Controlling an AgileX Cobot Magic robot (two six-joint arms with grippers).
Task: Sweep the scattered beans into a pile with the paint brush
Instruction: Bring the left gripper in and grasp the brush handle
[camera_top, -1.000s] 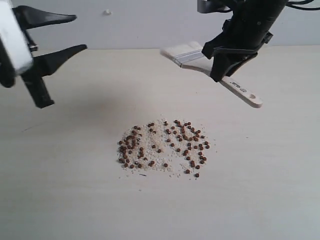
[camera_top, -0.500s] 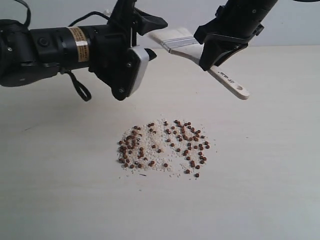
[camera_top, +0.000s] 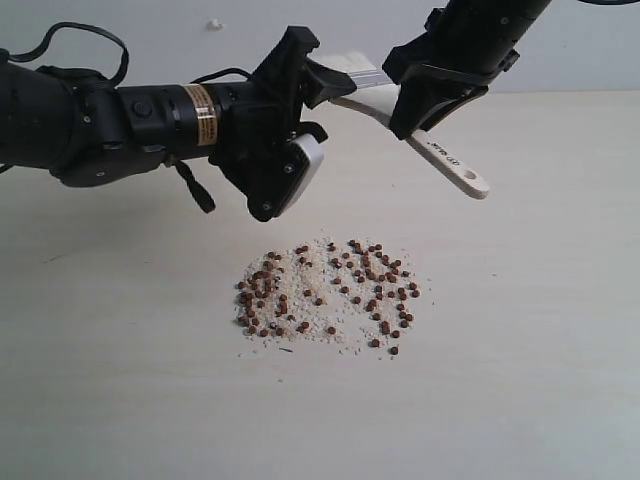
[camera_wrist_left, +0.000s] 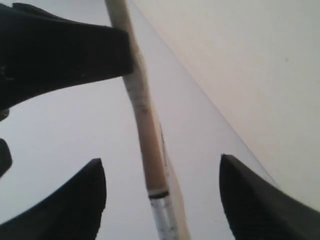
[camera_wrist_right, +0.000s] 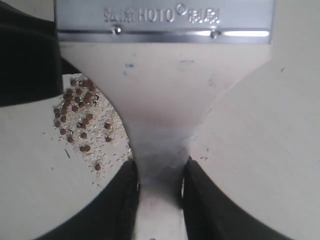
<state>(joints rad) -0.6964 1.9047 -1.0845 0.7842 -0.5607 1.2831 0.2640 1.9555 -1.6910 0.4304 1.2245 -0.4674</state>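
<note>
Reddish-brown beans (camera_top: 325, 292) lie in a loose patch on the table (camera_top: 540, 350), mixed with whitish crumbs. The paint brush (camera_top: 455, 168) hangs clear above and behind them, its handle neck clamped by the right gripper (camera_wrist_right: 159, 200). The left gripper (camera_wrist_left: 159, 162) stands partly open astride the handle. Judgement: the sweeping remains to be done.

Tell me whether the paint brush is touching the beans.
No, the paint brush is held up in the air, well apart from the beans on the table.
</note>
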